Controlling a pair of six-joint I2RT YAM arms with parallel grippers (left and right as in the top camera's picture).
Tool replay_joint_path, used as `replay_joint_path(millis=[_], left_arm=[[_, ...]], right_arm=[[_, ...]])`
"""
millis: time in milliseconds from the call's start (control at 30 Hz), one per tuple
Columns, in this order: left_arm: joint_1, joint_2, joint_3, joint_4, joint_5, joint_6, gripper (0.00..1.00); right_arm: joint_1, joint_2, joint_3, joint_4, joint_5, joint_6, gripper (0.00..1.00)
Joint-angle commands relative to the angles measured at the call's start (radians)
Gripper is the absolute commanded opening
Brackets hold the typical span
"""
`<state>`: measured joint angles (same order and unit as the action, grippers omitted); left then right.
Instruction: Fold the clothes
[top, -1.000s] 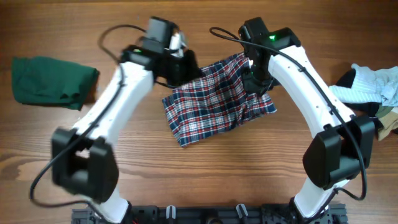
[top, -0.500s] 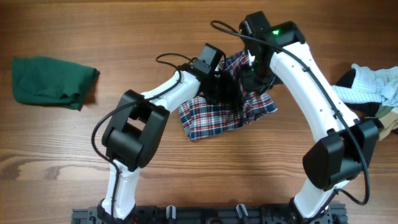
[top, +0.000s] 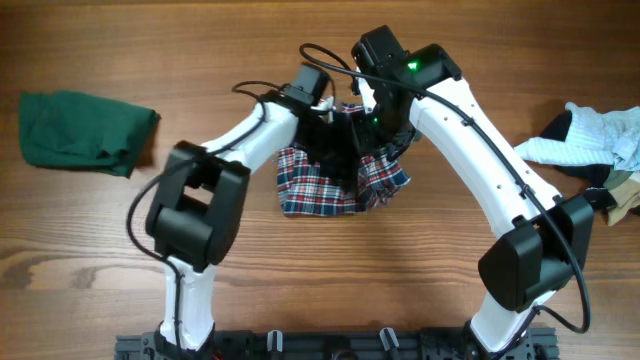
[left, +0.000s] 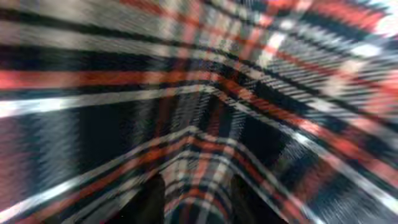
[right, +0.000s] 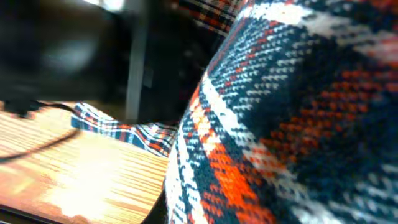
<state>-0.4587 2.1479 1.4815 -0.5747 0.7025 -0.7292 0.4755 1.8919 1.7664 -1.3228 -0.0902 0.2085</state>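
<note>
**Wood table (top: 400, 270) with plaid clothes (top: 315, 192) in the middle**

The plaid clothes lie bunched up, top edge lifted. The right gripper (top: 388, 128) is closed tight on that edge. The left gripper (top: 338, 155) is pushed into the cloth beside it; its fingers are apart. A green cloth (top: 85, 130) lies far left, and a clothes pile (top: 590, 145) far right.

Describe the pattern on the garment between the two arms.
The garment is red, navy and white plaid, clearest in the right wrist view.
</note>
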Motion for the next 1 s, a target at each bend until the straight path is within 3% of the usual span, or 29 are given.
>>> replay_joint_path(millis=[0, 133, 267, 400, 567, 600, 633, 833, 867, 967], left_arm=[[0.069, -0.107, 0.008, -0.029, 0.016, 0.072, 0.36], [0.138, -0.212, 0.008, -0.052, 0.01, 0.072, 0.37], [0.277, -0.325, 0.008, -0.171, -0.099, 0.072, 0.35], [0.46, -0.493, 0.008, -0.248, -0.129, 0.148, 0.38], [0.535, -0.593, 0.008, -0.354, -0.159, 0.207, 0.39], [0.536, -0.6, 0.008, -0.36, -0.169, 0.211, 0.39], [0.536, -0.607, 0.008, -0.362, -0.17, 0.225, 0.39], [0.534, -0.61, 0.008, -0.373, -0.185, 0.229, 0.42], [0.532, -0.61, 0.008, -0.373, -0.185, 0.229, 0.44], [0.48, -0.606, 0.008, -0.369, -0.185, 0.253, 0.43]], right_arm=[[0.008, -0.033, 0.025, 0.006, -0.023, 0.007, 0.05], [0.008, -0.031, 0.025, 0.031, -0.024, 0.003, 0.05], [0.018, 0.002, 0.025, 0.074, -0.024, 0.001, 0.05], [0.09, 0.082, 0.025, 0.118, -0.027, 0.001, 0.06], [0.204, 0.224, 0.025, 0.19, -0.032, 0.005, 0.07], [0.228, 0.252, 0.025, 0.212, -0.051, 0.004, 0.36], [0.245, 0.259, 0.025, 0.215, -0.053, 0.005, 0.5], [0.147, 0.062, 0.067, 0.246, -0.064, 0.038, 0.7], [0.113, 0.032, 0.067, 0.243, -0.081, 0.037, 0.7], [0.055, 0.022, 0.064, 0.165, -0.091, 0.033, 0.43]])
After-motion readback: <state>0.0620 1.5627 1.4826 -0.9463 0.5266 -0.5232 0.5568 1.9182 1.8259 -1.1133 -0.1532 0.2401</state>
